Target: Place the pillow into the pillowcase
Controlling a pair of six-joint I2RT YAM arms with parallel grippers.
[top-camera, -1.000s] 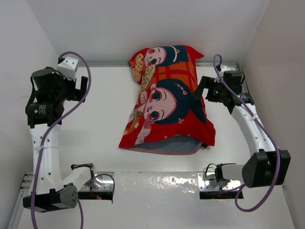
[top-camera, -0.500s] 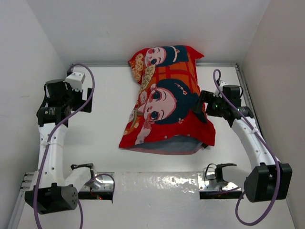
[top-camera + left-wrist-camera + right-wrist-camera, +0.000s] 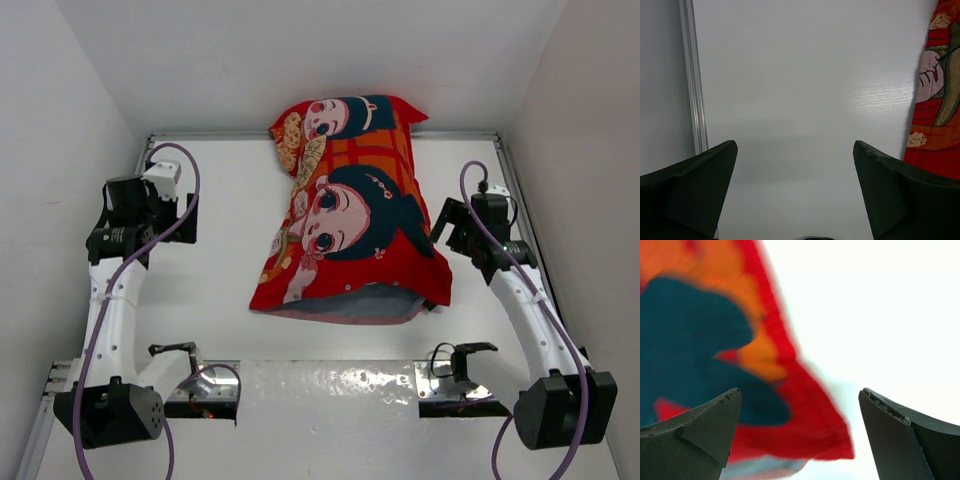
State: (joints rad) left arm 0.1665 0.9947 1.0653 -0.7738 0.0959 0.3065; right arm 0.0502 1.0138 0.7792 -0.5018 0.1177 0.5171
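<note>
The red pillowcase point(image 3: 350, 225), printed with big-eyed children's faces, lies puffed up in the middle of the table, with one end against the back wall. A pale grey strip point(image 3: 345, 308) shows in its near open end; I cannot tell whether that is the pillow, which is otherwise hidden. My left gripper point(image 3: 148, 212) hangs open over bare table, well left of the case, whose edge point(image 3: 940, 100) shows at the right of the left wrist view. My right gripper point(image 3: 462, 228) is open just right of the case, above its near right corner point(image 3: 805, 440). Neither holds anything.
A metal rail point(image 3: 694, 80) runs along the table's left edge. White walls close in the back and both sides point(image 3: 60, 120). The arm bases and a shiny plate point(image 3: 320, 385) sit at the near edge.
The left arm has swung down and toward the near side, a little to the right. The right gripper has drawn back from the case's right edge, to the right and nearer. Both stay open.
</note>
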